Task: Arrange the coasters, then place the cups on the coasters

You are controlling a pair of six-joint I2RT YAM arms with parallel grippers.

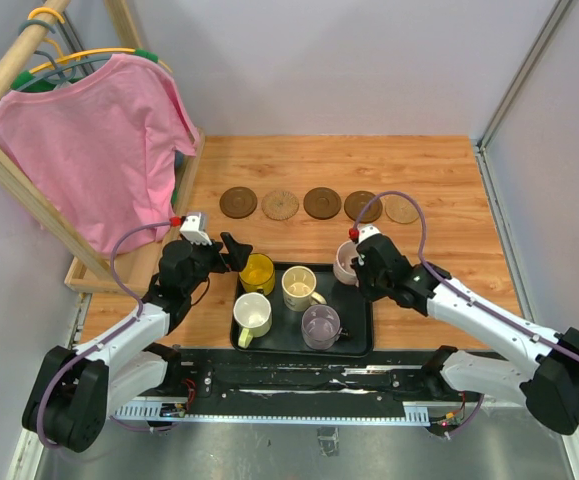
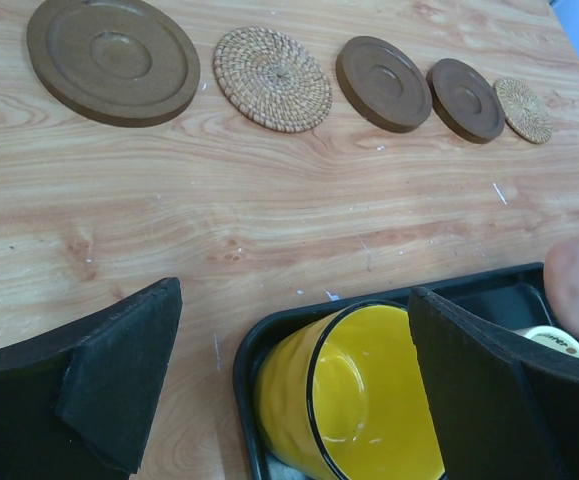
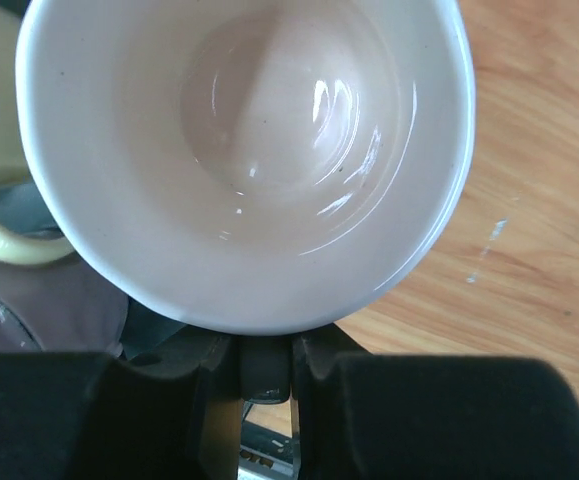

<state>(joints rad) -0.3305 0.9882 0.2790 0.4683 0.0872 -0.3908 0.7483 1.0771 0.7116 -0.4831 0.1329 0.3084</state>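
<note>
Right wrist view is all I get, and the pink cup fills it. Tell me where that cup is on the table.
Observer: The pink cup is at the far right corner of the black tray.
Operator: Give me the coasters.
Observer: Five coasters lie in a row on the wood beyond the tray, none carrying a cup.
Operator: Now report the other arm.
Observer: The left gripper is open, its fingers in the air beside the yellow cup at the tray's far left corner.
</note>
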